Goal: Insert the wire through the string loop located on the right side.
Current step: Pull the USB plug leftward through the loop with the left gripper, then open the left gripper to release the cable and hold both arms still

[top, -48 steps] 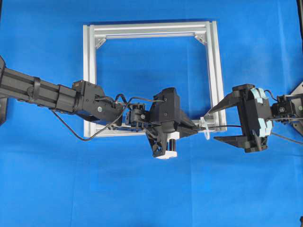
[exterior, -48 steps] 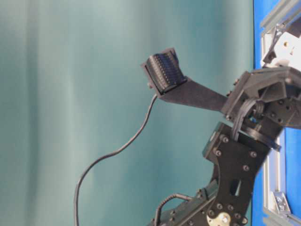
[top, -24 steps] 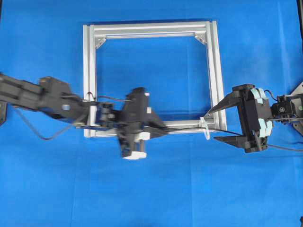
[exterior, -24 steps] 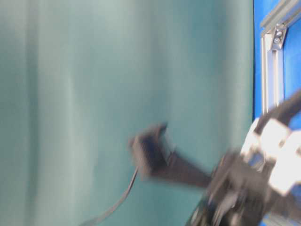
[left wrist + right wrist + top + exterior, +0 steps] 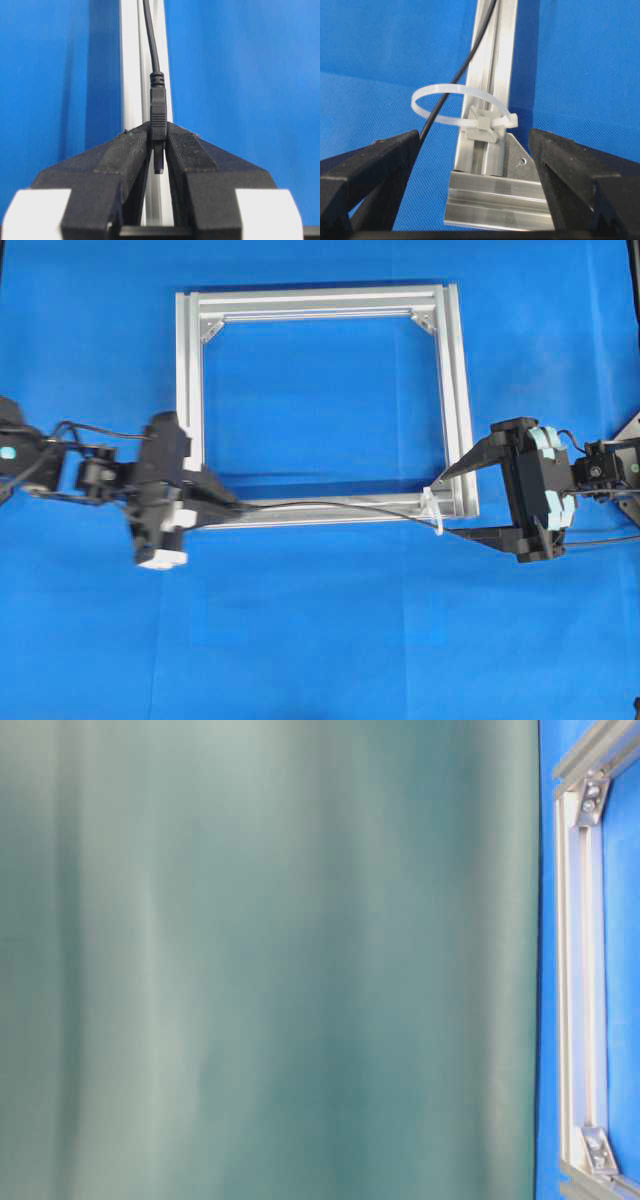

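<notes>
The wire is thin and black and runs along the near rail of the silver frame. My left gripper, at the frame's near left corner, is shut on the wire's plug. The plug's tip sticks out behind the pads. The whitish string loop stands at the frame's near right corner. In the right wrist view the wire passes through the loop and past the left finger. My right gripper is open around that corner and holds nothing.
Grey corner brackets sit inside the frame's corners. Blue cloth covers the table. The table-level view shows a frame rail against a teal backdrop. The wire trails on past the right gripper toward the right edge.
The left arm has pulled far to the left with the plug, drawing the wire through the loop, and has left the table-level view. The right gripper has not moved.
</notes>
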